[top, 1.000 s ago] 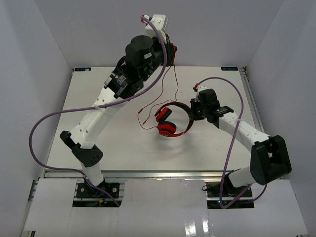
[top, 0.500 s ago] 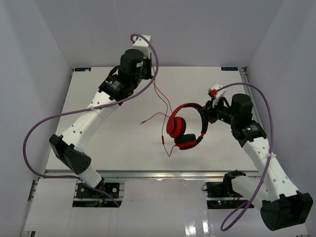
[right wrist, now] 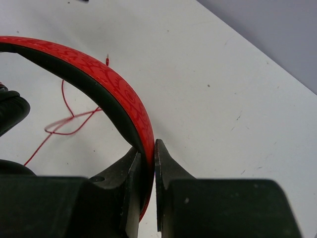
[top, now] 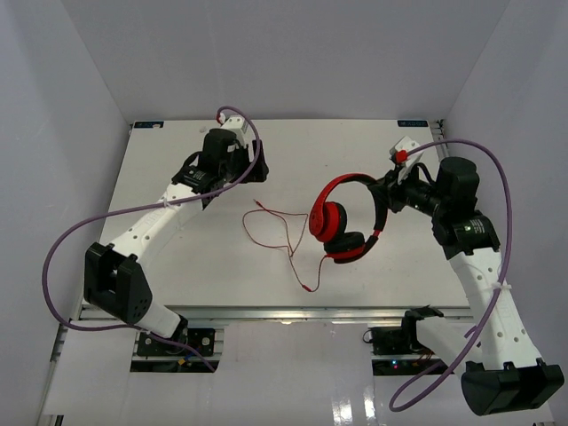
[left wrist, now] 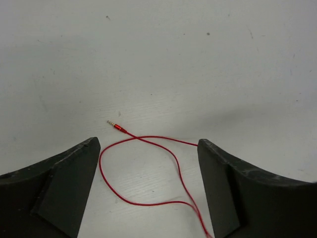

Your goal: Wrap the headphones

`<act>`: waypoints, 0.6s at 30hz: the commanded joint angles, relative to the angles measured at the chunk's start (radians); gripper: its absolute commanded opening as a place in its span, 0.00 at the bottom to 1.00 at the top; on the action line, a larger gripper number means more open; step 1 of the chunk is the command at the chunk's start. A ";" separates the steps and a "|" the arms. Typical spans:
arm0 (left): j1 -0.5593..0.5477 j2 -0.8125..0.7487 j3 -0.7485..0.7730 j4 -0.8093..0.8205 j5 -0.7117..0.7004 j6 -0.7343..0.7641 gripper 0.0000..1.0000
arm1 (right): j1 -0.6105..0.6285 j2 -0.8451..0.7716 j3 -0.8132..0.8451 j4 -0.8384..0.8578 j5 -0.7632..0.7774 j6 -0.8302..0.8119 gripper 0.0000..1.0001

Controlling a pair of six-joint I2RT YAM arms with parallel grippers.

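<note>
Top external view: red over-ear headphones (top: 330, 218) with a black-and-red headband sit right of centre, held by the right gripper (top: 388, 197).
Right wrist view shows its jaws clamped on the headband. The thin red cable (top: 271, 220) lies looped on the white table (top: 177, 257) at centre. The left gripper (left wrist: 147, 146), at upper left, is spread wide and empty over the cable's plug end (left wrist: 115, 126).

walls (top: 355, 53): plain grey | table (top: 222, 262): white, matte | light: even, soft
</note>
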 commanded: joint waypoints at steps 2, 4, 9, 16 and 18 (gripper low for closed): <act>0.051 -0.171 -0.155 0.169 0.160 0.004 0.96 | -0.026 0.056 0.201 0.029 -0.069 0.125 0.08; 0.051 -0.261 -0.286 0.290 0.278 0.042 0.97 | -0.036 0.099 0.245 0.021 -0.069 0.179 0.08; 0.038 -0.539 -0.657 0.814 0.599 0.050 0.98 | -0.052 0.181 0.332 -0.002 -0.098 0.298 0.08; -0.010 -0.562 -0.800 1.066 0.821 0.059 0.98 | -0.053 0.261 0.413 -0.042 -0.140 0.333 0.08; -0.024 -0.537 -0.795 1.087 0.869 0.084 0.98 | -0.052 0.265 0.438 -0.057 -0.151 0.331 0.08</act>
